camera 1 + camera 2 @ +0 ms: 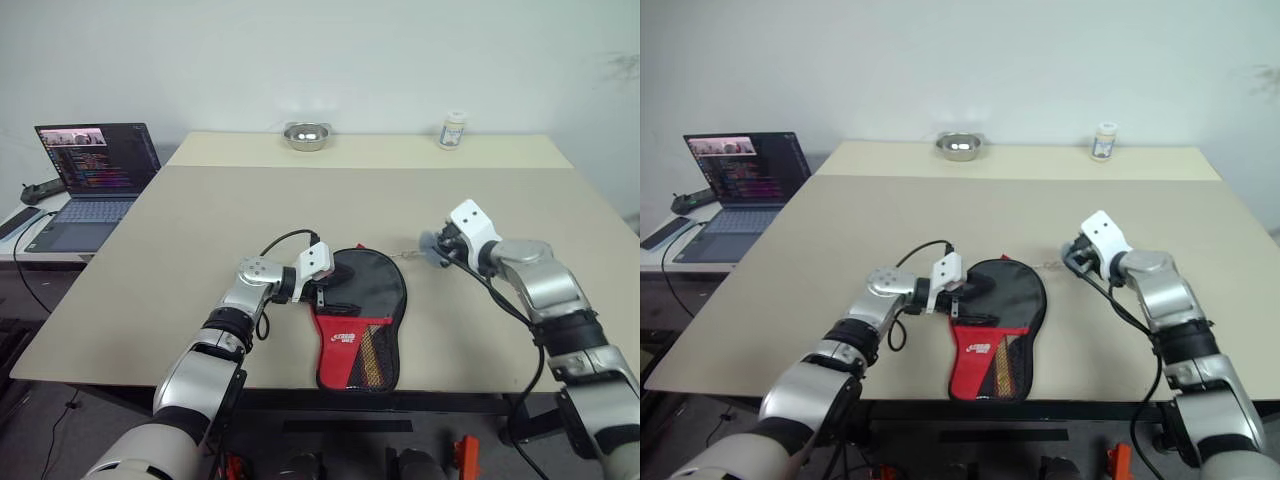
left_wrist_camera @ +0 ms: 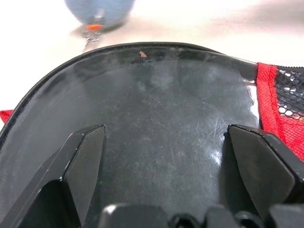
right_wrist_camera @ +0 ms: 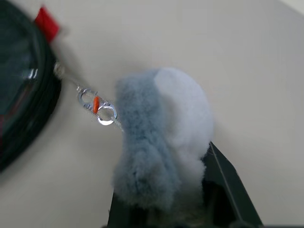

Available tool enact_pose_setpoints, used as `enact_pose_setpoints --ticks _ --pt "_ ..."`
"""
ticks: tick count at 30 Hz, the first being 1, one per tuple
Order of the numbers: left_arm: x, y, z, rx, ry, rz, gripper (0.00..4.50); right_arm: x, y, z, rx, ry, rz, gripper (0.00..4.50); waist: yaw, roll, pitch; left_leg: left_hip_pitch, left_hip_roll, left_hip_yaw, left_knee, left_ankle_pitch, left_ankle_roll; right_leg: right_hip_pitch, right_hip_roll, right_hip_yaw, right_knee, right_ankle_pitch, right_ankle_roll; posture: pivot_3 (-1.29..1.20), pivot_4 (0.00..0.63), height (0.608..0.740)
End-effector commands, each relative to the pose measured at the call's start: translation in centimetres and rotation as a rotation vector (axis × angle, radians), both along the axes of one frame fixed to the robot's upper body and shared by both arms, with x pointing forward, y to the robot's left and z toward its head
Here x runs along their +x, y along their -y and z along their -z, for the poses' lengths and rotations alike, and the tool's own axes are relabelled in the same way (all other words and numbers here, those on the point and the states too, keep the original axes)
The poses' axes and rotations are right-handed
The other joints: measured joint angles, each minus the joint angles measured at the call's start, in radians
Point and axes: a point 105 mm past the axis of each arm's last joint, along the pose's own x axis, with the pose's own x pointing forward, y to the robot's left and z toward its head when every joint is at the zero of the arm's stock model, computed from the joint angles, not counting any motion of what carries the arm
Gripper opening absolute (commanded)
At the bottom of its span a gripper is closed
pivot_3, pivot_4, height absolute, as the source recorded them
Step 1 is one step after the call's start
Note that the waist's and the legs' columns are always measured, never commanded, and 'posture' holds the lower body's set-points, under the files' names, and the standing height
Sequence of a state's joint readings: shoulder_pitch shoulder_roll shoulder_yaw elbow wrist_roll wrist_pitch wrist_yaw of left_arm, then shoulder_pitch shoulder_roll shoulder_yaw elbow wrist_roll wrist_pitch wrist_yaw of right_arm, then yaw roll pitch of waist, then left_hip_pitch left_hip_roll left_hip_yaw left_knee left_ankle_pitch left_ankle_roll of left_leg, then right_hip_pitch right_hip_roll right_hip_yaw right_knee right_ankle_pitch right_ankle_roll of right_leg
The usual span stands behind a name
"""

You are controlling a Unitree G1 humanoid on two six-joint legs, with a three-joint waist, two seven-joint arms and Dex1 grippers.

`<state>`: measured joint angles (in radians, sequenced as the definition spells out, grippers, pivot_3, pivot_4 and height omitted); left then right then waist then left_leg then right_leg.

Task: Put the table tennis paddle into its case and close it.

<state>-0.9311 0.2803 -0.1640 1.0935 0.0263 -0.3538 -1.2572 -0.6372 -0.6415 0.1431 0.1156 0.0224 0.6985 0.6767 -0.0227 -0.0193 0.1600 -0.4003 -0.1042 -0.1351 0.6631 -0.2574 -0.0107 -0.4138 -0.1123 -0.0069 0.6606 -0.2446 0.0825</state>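
Black-and-red case (image 1: pixel 358 325) lies flat at table's near edge, paddle unseen.

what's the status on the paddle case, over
Left gripper open over case. Right gripper shut on fluffy grey pom-pom chained to the case. Nothing in the way.

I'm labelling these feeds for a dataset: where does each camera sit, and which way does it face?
Left and right eye views: on the head, looking forward and down over the table; both arms show.
Left wrist view: on the left wrist, facing the case between the open left gripper fingers.
Right wrist view: on the right wrist, facing a grey fluffy pompom in the right gripper, its clip chain leading to the case.
Shared: both wrist views show the case and pompom.
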Motion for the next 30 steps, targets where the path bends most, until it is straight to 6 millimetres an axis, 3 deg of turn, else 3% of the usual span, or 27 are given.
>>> enact_pose_setpoints --ticks 1,6,10,14,25,30 --pt "-0.4 -0.1 1.8 0.069 -0.044 0.001 4.50 -2.7 0.2 -1.1 -0.068 -0.001 -0.057 0.36 0.002 0.000 0.000 0.000 -0.001 -0.001 0.000 -0.001 0.001 0.001 -0.001 -0.001 0.000 0.000 0.000 0.00 0.150 0.740" --pt "-0.4 0.1 1.9 0.073 -0.046 0.003 4.50 -7.1 -0.8 0.1 -0.103 -0.104 -0.155 0.35 0.004 0.000 0.000 0.003 -0.002 -0.003 0.000 -0.001 0.002 0.006 -0.003 -0.003 -0.001 -0.001 0.001 0.00 0.150 0.740" --pt "-0.3 0.5 1.9 0.076 -0.045 0.005 4.50 -12.1 -3.1 1.4 -0.099 -0.226 -0.300 0.33 0.008 -0.001 -0.001 0.004 -0.003 -0.003 0.000 -0.002 0.004 0.008 -0.004 -0.004 -0.002 -0.001 0.003 0.00 0.150 0.740" --pt "-0.3 0.8 2.0 0.078 -0.042 0.007 4.50 -15.3 -4.4 2.1 -0.087 -0.310 -0.384 0.33 0.021 -0.001 -0.001 0.004 -0.004 -0.003 0.001 -0.002 0.005 0.008 -0.005 -0.004 -0.003 -0.002 0.004 0.00 0.150 0.740" --pt "-0.3 2.2 2.1 0.090 -0.044 0.022 4.50 -19.7 -4.1 3.3 -0.060 -0.447 -0.403 0.33 0.043 -0.003 -0.002 0.003 -0.005 -0.002 0.001 -0.004 0.008 0.010 -0.007 -0.005 -0.004 -0.004 0.006 0.00 0.150 0.740" --pt "-0.4 3.7 2.2 0.095 -0.043 0.041 4.50 -22.1 -4.3 3.6 -0.017 -0.508 -0.403 0.33 0.052 -0.003 -0.004 0.002 -0.007 -0.002 0.001 -0.006 0.010 0.012 -0.009 -0.006 -0.011 -0.004 0.008 0.00 0.150 0.740"
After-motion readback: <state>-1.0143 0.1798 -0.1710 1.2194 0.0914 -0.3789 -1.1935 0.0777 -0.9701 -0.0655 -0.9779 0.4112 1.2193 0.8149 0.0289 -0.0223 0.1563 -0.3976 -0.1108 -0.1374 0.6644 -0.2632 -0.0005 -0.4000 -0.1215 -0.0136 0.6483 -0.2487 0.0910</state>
